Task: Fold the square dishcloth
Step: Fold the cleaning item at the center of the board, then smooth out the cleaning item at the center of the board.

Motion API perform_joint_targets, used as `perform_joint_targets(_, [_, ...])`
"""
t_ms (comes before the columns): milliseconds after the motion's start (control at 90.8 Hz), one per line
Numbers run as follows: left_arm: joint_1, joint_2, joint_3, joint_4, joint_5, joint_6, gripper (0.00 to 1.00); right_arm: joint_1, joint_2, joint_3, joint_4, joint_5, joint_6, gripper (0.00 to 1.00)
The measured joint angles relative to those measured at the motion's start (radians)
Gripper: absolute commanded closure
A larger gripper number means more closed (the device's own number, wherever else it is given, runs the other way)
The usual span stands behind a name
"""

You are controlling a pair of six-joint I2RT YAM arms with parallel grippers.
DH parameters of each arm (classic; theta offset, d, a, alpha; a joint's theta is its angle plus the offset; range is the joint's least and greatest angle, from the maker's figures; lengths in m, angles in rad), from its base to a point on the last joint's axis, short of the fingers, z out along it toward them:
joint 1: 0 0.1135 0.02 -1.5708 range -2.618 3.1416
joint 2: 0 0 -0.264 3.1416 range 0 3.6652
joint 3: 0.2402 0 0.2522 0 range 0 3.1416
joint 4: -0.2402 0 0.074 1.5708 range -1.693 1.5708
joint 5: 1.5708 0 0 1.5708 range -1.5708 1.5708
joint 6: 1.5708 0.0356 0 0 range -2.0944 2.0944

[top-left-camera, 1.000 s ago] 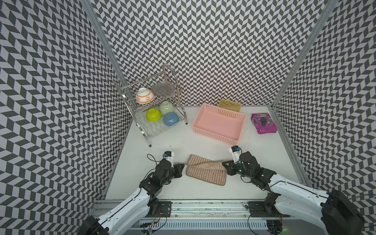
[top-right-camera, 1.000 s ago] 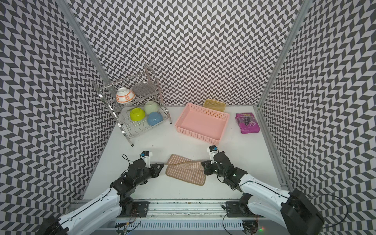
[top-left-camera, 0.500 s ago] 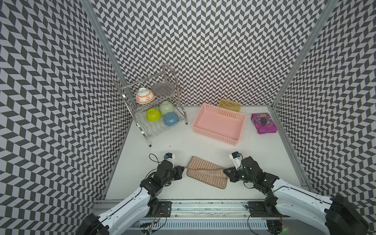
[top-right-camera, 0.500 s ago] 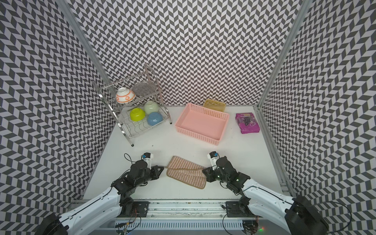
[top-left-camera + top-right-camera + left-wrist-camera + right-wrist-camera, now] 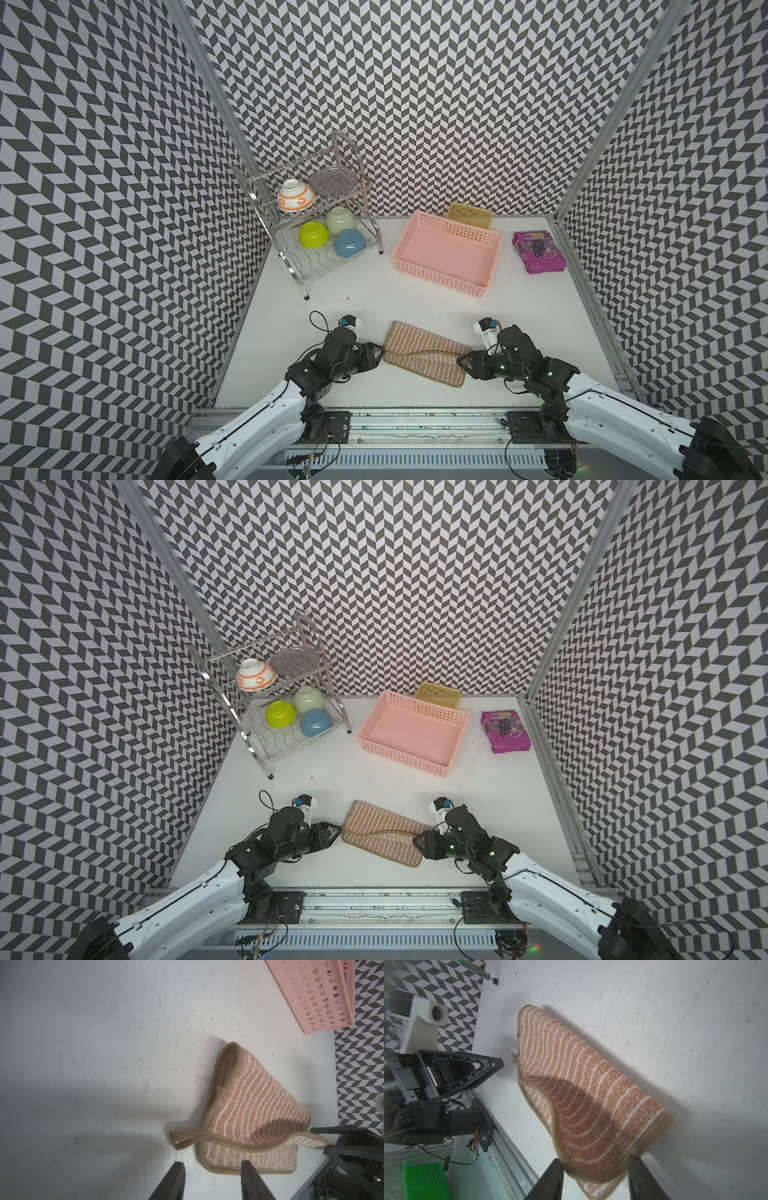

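We are working at the near edge of a white table (image 5: 415, 303) walled by chevron panels. At left, the left gripper (image 5: 379, 356) is standing with jaws parted, pinching nothing, just beside the cloth's end. The square dishcloth (image 5: 424, 357) is lying doubled into 2 layers, the top one skewed off the bottom hem. At right, the right gripper (image 5: 461, 362) is straddling the other end, jaws likewise apart. We judge both should be backing straight out, slowly, so no finger is dragging the top layer.
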Motion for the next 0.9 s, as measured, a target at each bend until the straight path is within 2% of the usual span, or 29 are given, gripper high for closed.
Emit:
perform_joint_targets(231, [-0.003,-0.004,0.145,-0.072,-0.116,0.016,0.49,0.0,-0.009,0.039,-0.042,0.056,0.046,0.42])
perform_joint_targets(474, [-0.003,0.148,0.194,0.024,-0.146,0.065,0.54,0.0,-0.04,0.061,-0.068,0.159,0.093,0.4])
perform_joint_targets(705, [-0.003,0.331,0.22,0.114,-0.152,0.108,0.49,0.0,0.098,0.083,-0.061,0.177,0.105,0.44])
perform_joint_targets(903, [-0.003,0.409,0.242,0.16,-0.155,0.127,0.49,0.0,0.198,0.082,-0.003,0.145,0.095,0.5])
